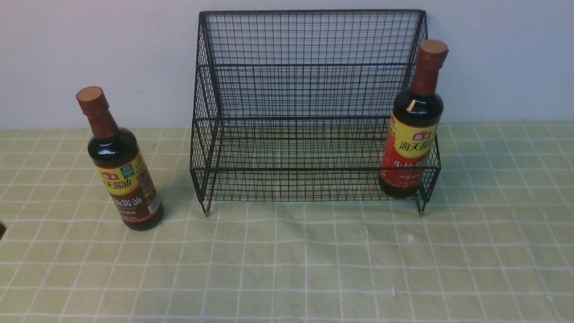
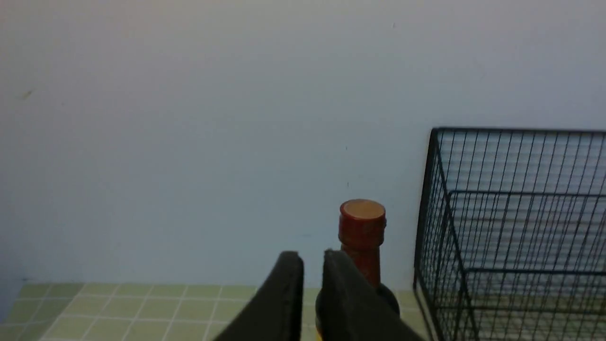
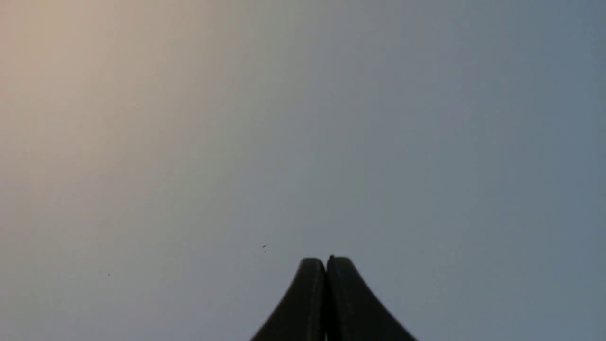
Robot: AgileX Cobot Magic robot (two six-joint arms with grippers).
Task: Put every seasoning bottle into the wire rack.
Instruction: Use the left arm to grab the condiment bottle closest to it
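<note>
Wire rack (image 1: pixel 309 107): one, black mesh, two stepped tiers, tall back, short legs, set against the wall at the middle of the worktop (image 1: pixel 287 269). Bottles: two, both upright, dark with reddish-brown caps. Yellow-and-red bottle (image 1: pixel 412 134) stands inside the rack's lower front tier at its right end, the front rail crossing its label and the cap rising to about the rack's top edge. Yellow-and-brown bottle (image 1: pixel 121 166) is out on the worktop, left of the rack and apart from it, with only cloth between the two.

Neither arm shows in the front view. In the left wrist view the left jaws are nearly together with a thin slit between them and grip nothing. The yellow-and-brown bottle's cap (image 2: pixel 362 222) is just behind them, the rack's side (image 2: pixel 511 227) beyond. The right jaws are pressed together, empty, facing blank wall.

Worktop cover: pale green cloth with a white grid, slightly wrinkled, a few white specks. Wall (image 1: pixel 89 45): plain, pale grey.
</note>
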